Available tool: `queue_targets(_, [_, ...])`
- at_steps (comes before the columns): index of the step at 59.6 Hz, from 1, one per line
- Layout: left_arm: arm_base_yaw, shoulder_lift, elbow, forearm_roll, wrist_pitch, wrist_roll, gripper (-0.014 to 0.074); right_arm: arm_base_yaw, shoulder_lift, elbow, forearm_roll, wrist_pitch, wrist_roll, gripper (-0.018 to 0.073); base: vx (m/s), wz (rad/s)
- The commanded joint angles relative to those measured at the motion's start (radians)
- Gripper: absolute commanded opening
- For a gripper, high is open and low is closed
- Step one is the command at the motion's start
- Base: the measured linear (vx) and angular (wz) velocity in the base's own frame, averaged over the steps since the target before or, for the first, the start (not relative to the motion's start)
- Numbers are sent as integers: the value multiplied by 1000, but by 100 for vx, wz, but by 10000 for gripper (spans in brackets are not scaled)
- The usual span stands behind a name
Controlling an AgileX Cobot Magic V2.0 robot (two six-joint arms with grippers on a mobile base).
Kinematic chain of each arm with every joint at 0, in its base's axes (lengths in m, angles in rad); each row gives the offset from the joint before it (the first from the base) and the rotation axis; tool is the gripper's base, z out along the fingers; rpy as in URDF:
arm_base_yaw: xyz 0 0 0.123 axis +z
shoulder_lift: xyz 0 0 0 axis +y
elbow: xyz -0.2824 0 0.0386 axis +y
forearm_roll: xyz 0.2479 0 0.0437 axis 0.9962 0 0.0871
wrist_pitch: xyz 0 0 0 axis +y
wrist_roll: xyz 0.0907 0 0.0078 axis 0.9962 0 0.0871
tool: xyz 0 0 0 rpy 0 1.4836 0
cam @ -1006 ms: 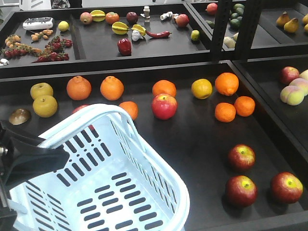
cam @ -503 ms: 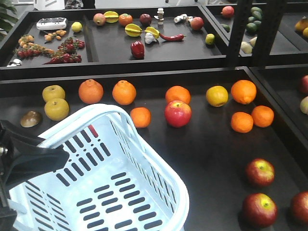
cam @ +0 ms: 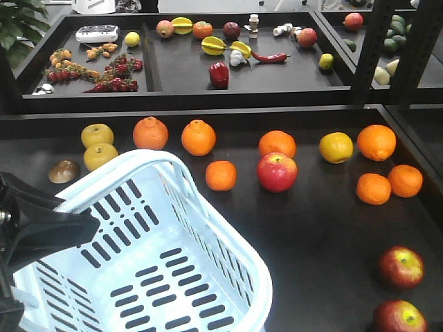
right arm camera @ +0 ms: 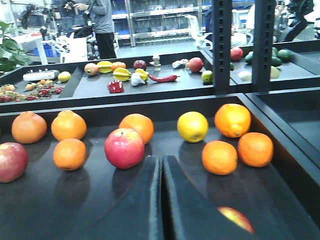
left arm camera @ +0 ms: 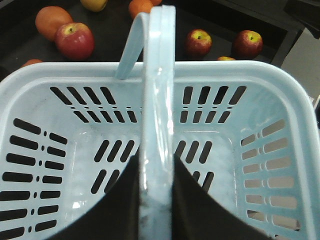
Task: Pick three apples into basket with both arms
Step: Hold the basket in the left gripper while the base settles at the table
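The left end effector [left arm camera: 157, 172] was clamped on the handle [left arm camera: 158, 90] of the pale blue basket [cam: 159, 277], at the black tabletop's [cam: 311, 228] near left. The right end effector [right arm camera: 161, 175] was pinched narrow, apparently holding nothing. 3 dark red apples [cam: 401, 266] lay well right of the basket.

Front view, 5 o'clock: an apple [cam: 400, 318] runs off the bottom edge, as does the basket [cam: 142, 159].

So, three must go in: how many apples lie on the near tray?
5 apples: one central, three near the right front corner, one behind the basket, seen from the right wrist. More may be off-frame.
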Motion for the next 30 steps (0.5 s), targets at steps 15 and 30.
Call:
queue_targets(15, [-4, -13, -26, -48, -83, -11, -6, -7, -13, 12, -8, -73, -9, -5, 3, 10])
queue_targets(30, [-4, -13, -26, -48, -83, -11, -6, -7, -13, 12, -8, -73, -9, -5, 1, 5])
